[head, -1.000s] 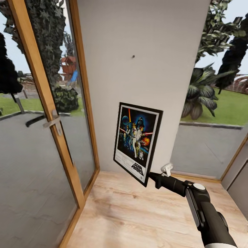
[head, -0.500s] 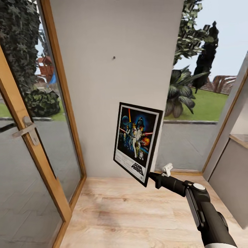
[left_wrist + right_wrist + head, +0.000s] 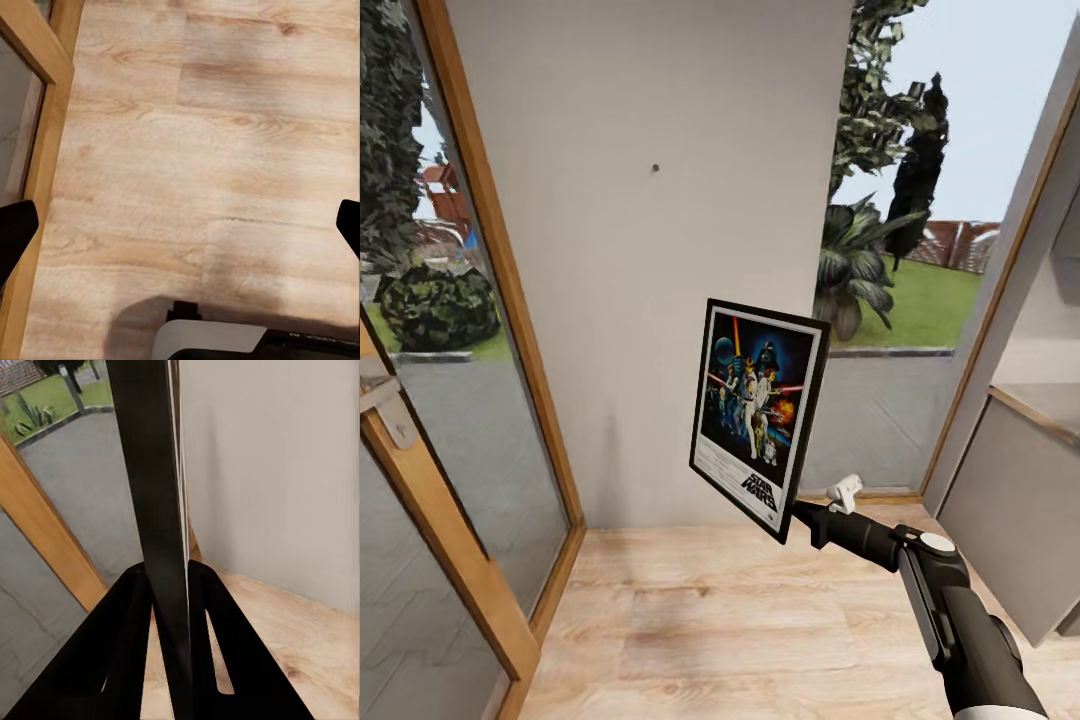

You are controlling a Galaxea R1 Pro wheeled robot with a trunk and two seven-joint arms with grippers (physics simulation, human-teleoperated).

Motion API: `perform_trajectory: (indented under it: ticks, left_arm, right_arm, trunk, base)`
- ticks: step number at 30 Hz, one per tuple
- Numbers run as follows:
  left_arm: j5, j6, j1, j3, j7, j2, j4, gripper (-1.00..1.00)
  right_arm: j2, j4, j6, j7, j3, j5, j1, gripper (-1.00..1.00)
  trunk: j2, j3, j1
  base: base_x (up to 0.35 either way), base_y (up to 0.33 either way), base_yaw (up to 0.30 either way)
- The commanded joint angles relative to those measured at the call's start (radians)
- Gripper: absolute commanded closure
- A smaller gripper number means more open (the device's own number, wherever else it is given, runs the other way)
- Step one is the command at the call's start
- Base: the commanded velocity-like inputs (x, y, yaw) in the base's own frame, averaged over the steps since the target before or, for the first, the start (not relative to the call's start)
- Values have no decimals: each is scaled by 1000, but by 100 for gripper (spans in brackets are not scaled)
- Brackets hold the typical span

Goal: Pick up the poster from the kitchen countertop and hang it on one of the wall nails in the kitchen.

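The black-framed Star Wars poster (image 3: 758, 415) is held upright in the air in front of a plain pale-grey wall (image 3: 660, 300). My right gripper (image 3: 801, 518) is shut on its lower right corner. In the right wrist view the poster (image 3: 159, 495) appears edge-on, clamped between the two black fingers (image 3: 124, 622) of the right gripper (image 3: 171, 585). A wall nail (image 3: 654, 168) is a tiny dark speck high on the wall, up and left of the poster. My left gripper (image 3: 180, 225) is open above the wooden floor, holding nothing. The countertop with the sink is out of view.
A wood-framed glass door (image 3: 490, 300) with a metal handle (image 3: 385, 405) stands at the left. A grey cabinet (image 3: 1010, 510) juts in at the right beside a low window onto the garden (image 3: 890, 290). Light wooden floor (image 3: 710, 620) lies below.
The whole picture has shifted: wall, nail and door slid left and the grey cabinet came in at the right, so the camera turned. The poster stays clamped in my right gripper.
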Motion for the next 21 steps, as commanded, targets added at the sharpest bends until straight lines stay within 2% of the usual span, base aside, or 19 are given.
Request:
perform_trajectory:
  ticks: [1,21]
  left_arm:
    - [-1,7,0,2,-5,0,-3,-100]
    - [-1,7,0,2,-5,0,-3,-100]
  right_arm:
    - [0,-1,8,9,-2,4,-1,100]
    - [0,-1,9,9,-2,4,-1,100]
  trunk:
    - [-2,-2,1]
    - [-2,-2,1]
  base:
    - [328,0,-4]
    - [337,0,-1]
